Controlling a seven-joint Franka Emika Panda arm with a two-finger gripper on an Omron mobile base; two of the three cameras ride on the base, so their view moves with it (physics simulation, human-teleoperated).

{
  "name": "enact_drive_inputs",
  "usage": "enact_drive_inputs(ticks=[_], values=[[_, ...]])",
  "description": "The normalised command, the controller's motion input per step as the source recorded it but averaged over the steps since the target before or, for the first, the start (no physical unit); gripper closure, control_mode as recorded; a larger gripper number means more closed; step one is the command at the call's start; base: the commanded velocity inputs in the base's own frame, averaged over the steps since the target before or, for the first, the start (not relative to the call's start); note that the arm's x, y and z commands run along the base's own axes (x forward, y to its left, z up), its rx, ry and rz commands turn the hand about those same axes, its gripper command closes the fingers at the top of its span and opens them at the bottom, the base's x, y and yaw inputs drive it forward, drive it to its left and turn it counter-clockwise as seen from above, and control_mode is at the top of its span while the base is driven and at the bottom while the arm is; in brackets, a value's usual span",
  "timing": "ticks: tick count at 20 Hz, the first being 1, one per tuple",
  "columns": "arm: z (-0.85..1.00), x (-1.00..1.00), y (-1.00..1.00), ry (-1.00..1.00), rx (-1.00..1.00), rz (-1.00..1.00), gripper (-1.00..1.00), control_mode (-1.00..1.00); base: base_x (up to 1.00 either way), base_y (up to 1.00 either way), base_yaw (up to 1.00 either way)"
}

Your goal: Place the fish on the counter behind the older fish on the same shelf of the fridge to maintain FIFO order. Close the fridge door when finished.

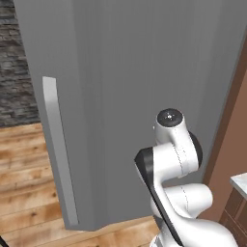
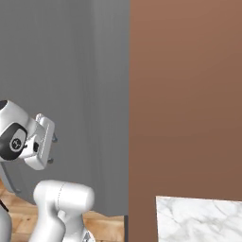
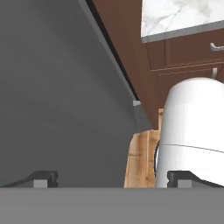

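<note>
A: Where does the fridge door (image 1: pixel 125 106) stand?

B: In the left base view it is a tall flat grey panel across most of the picture, its long light grey bar handle (image 1: pixel 60 149) running upright near its left edge. Its lower edge hangs above the wooden floor (image 1: pixel 24 193). To its right runs a brown wood panel (image 1: pixel 231 125).

A: Is it fully against the fridge?

B: I cannot tell. In the hand view the grey panel sweeps across the left half, and a dark gap runs along its edge where it meets the brown wood; the bottom corner of the panel sits just beside that wood.

A: And the bench?

B: The white marble bench (image 2: pixel 198 220) with grey veins shows at the lower right of the right base view, below a wide brown panel. In the hand view its slab lies above brown cabinet fronts (image 3: pixel 188 52) with a light handle at the edge.

A: The hand?

B: The hand (image 3: pixel 113 177) is released, its two dark fingertips (image 3: pixel 43 178) spread wide with nothing between them. It faces the grey door surface from close by. In the right base view the hand sits at the end of the arm, near the grey panel.
</note>
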Motion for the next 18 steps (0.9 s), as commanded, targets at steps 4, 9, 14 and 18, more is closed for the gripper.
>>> enact_drive_inputs(ticks=[4,9,14,18], values=[[-0.10,0.73,0.21,-0.07,-0.01,-0.01,-1.00,-1.00,0.00,0.00,0.00],[-0.12,0.98,0.60,-0.20,-0.08,-0.13,-1.00,-1.00,0.00,0.00,0.00],[-0.10,0.80,0.48,-0.18,-0.06,-0.20,-1.00,-1.00,0.00,0.00,0.00],[-0.07,0.71,0.14,-0.21,-0.03,-0.19,-1.00,-1.00,0.00,0.00,0.00]])
